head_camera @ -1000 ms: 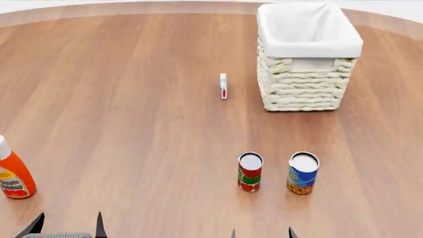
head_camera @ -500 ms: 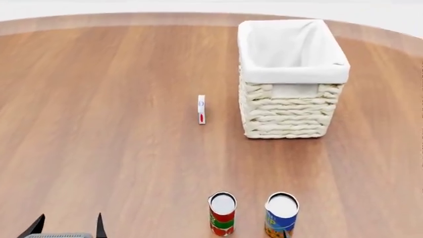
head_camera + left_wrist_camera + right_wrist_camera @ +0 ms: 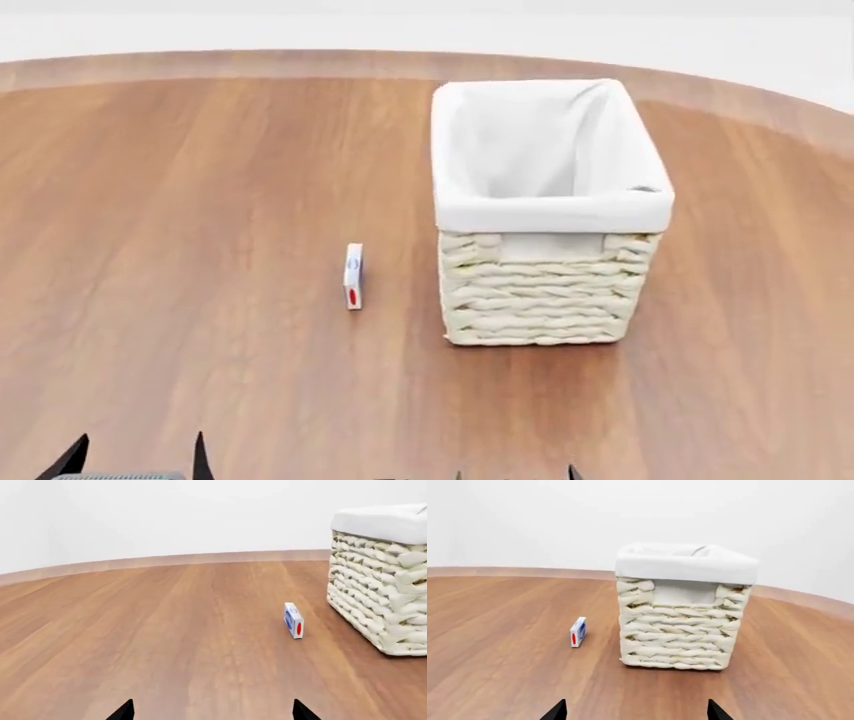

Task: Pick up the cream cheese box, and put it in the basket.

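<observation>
**Colours and patterns on the table**

The table (image 3: 200, 200) is warm brown wood with long grain streaks and a paler rim. The basket (image 3: 541, 295) is cream woven wicker, its cloth liner (image 3: 534, 150) plain white. The cream cheese box (image 3: 352, 276) is white with a blue mark and a red mark. Gripper fingertips (image 3: 123, 711) are black.

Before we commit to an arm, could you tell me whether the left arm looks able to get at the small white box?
Probably yes: the small flat white box stands alone on bare wood ahead of the left claw, beside but apart from the woven basket.
</observation>
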Tool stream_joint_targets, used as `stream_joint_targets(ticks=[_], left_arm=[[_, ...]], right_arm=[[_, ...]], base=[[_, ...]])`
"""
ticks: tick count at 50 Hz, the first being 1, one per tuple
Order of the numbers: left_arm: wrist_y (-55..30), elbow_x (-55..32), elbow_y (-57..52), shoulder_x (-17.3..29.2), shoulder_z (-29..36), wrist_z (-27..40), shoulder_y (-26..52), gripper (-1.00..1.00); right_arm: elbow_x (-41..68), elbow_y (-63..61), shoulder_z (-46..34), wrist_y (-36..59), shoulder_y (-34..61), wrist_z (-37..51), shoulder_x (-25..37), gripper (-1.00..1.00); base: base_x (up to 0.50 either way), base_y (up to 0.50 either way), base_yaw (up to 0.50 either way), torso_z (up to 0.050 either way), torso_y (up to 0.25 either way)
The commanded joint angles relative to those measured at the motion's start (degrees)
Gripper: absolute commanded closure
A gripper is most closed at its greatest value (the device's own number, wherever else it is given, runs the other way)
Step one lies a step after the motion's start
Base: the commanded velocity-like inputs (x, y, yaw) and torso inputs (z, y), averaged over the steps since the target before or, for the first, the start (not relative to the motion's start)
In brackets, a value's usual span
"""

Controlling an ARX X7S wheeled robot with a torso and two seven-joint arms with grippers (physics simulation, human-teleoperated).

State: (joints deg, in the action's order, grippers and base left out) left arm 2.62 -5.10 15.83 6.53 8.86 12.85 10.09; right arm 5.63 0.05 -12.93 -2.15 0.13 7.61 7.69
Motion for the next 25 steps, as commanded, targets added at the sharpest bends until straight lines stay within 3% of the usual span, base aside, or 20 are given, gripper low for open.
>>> stream_joint_targets(ticks=[1,25], left_arm=[[1.06,-3.68,-3.39,0.04,-0.19,-3.75,-2.18,-1.00],[0.82,-4.74,-3.96,0.84,0.95,-2.70,-2.00,-1.00]], right_arm=[[-0.06,-0.41,0.27,0.51,-0.10,-0.32,-0.15,-1.00],[0.24,-0.67,-1.21,0.74,0.09,0.69,0.84,-1.00]], base=[[0.34,-0.18,0.00,0.000,0.000],[0.35,-0.18,0.00,0.000,0.001]])
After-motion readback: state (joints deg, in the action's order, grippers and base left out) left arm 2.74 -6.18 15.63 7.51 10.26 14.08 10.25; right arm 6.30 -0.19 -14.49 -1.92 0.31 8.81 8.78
